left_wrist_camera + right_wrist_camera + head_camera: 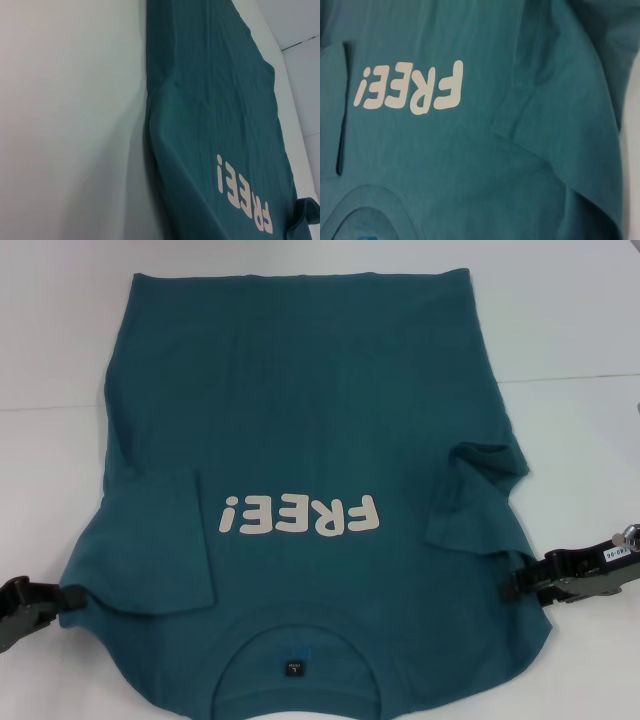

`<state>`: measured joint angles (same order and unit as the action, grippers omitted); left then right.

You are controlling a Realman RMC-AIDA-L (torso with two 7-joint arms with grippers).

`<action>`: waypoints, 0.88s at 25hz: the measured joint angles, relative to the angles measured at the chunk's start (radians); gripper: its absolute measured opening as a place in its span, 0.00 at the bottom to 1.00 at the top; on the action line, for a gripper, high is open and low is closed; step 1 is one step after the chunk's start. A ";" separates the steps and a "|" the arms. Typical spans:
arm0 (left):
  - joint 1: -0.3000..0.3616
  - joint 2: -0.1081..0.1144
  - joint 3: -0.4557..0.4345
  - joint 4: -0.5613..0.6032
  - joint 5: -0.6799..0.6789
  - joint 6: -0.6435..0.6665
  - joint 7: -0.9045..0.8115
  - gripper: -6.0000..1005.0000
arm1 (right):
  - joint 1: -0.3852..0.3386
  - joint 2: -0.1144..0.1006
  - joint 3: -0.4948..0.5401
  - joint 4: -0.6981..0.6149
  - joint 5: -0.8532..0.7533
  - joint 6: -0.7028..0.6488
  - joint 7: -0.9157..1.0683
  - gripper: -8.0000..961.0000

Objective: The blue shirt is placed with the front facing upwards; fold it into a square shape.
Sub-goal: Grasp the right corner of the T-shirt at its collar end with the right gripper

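At the two near corners of the blue shirt (310, 440), low in the head view, the grippers stand one on each side. On the left, the left gripper (62, 598) reaches the cloth at the shoulder edge; its dark fingers (40, 602) seem pressed together right where the fabric begins, so it looks clamped on the shirt's edge, though the tips themselves are hidden by the cloth. On the right, the right gripper (515, 580) meets the shirt just below the folded sleeve; its black fingers (530, 575) are still wide open at the fabric edge, and the cloth is not yet pinched between them. Neither wrist view shows that arm's own fingers.

The shirt lies spread on the white table (580, 330), front side up, collar toward the robot and hem at the far side. White "FREE!" lettering (300, 515) sits across the chest and reads upside down from the robot's head. Inside the round neckline a small dark neck label (293, 667) is visible. Both short sleeves are folded inward over the body: the left sleeve (165, 540) lies flat as a neat flap, and the right sleeve (475, 495) is more crumpled, with some ridges. The right wrist view shows the lettering (410, 87) close, with the fold of the sleeve (530, 115) beside it. The left wrist view shows the shirt's long side edge (150, 125) lying on the table (70, 120).
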<state>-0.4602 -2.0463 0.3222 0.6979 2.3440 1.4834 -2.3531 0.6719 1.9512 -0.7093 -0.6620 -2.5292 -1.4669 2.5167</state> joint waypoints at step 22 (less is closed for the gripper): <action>0.001 0.000 0.002 0.000 0.008 0.000 -0.001 0.03 | -0.011 -0.022 0.006 -0.001 -0.003 -0.006 0.003 0.05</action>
<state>-0.4593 -2.0463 0.3244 0.6980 2.3525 1.4838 -2.3546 0.6605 1.9291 -0.7036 -0.6627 -2.5327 -1.4725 2.5193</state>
